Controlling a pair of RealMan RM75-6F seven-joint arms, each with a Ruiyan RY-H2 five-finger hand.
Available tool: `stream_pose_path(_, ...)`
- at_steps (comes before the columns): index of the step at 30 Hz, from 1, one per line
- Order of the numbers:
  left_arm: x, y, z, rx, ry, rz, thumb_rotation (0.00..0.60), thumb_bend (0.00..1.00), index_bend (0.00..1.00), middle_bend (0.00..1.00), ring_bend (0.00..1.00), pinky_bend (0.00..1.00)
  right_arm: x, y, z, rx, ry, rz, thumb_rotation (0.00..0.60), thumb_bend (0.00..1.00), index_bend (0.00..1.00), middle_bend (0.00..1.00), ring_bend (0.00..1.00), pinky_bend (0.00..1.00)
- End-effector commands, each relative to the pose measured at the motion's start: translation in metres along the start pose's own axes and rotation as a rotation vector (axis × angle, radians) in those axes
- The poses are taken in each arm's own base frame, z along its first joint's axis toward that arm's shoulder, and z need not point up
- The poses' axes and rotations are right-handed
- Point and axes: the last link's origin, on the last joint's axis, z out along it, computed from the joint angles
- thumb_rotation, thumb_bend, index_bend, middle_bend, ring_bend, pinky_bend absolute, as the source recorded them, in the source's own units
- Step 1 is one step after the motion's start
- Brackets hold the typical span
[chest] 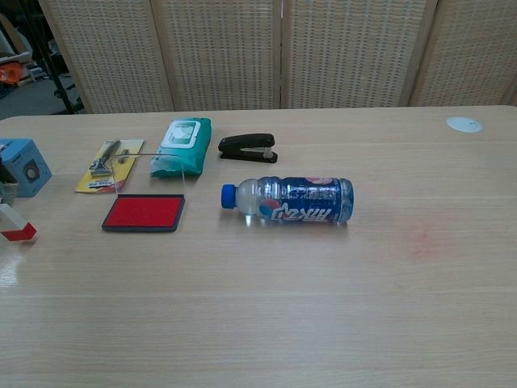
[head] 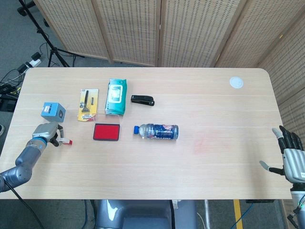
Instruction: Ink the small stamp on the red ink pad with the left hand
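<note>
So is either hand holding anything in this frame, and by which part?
The left hand holds the small stamp by its white upper end, the red base sticking out. The right hand holds nothing, fingers spread.
</note>
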Motion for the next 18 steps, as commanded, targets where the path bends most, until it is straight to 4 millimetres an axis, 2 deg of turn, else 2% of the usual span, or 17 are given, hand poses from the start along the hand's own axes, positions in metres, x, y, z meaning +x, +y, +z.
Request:
stream_pose_path(1,-0.0048,0.0,0.0031,0.0,-0.005,0.001,0.6,0.48,0.62,0.97,0.99,0.9,-0.0002,0.0001,-0.0001,0.0,-0.001,0.0,0.6,0.0,0.0,0.0,0.0,0.0)
stream_pose_path(14,-0.0069,0.0041,0.0068,-0.005,-0.012,0.009,0.6,0.47,0.62,0.97,0.98,0.9,-0.0013,-0.0002,0.0001,0.002,-0.008,0.002,0.6,0.0,0.0,0.0,0.0,0.0)
stream_pose_path(18,-0.0067,0.0068,0.0058,-0.009,-0.011,0.017,0.6,0.47,0.57,0.97,0.98,0.9,-0.0006,0.0,-0.0002,0.001,-0.004,0.004,0.6,0.0,0.0,0.0,0.0,0.0)
